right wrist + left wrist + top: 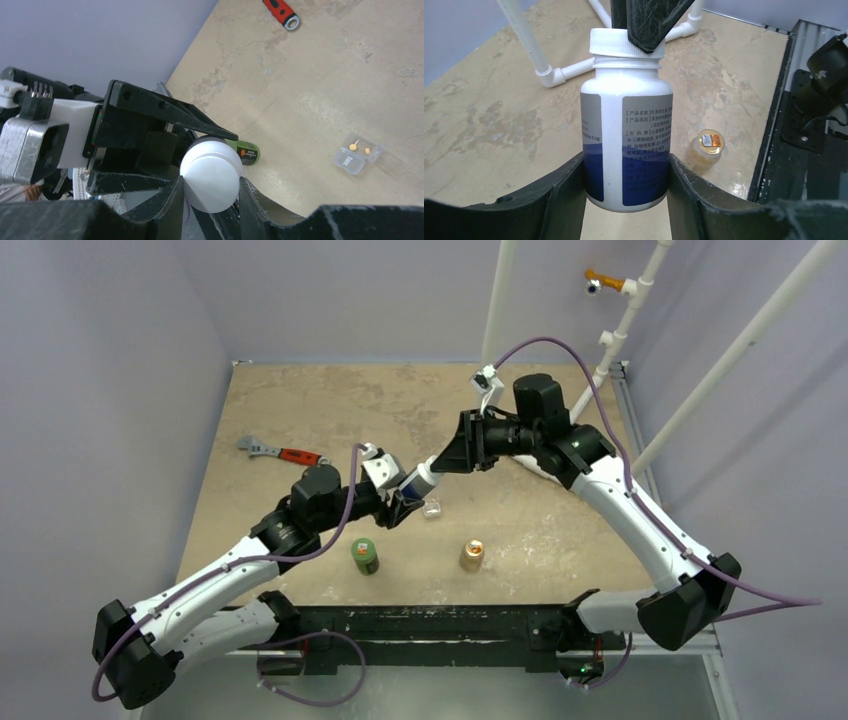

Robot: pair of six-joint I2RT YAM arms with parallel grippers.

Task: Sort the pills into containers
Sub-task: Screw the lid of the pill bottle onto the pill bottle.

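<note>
A white bottle with a blue label (pixel 626 135) hangs tilted above the table, and my left gripper (pixel 626 190) is shut on its lower body. The bottle's white cap (pixel 212 175) sits between the fingers of my right gripper (pixel 211 185), which is shut on it. In the top view the two grippers meet at the bottle (pixel 420 480) over mid-table. The clear plastic container (pixel 356 156) lies open on the table just below, with two small pale pills (pixel 353 147) inside. It also shows faintly in the top view as a clear container (pixel 432 508).
A green bottle (pixel 365 556) and a tan-orange bottle (pixel 472 555) stand near the front edge. A red-handled wrench (pixel 280 451) lies at the left. White pipe framing (pixel 554 75) stands at the back right corner.
</note>
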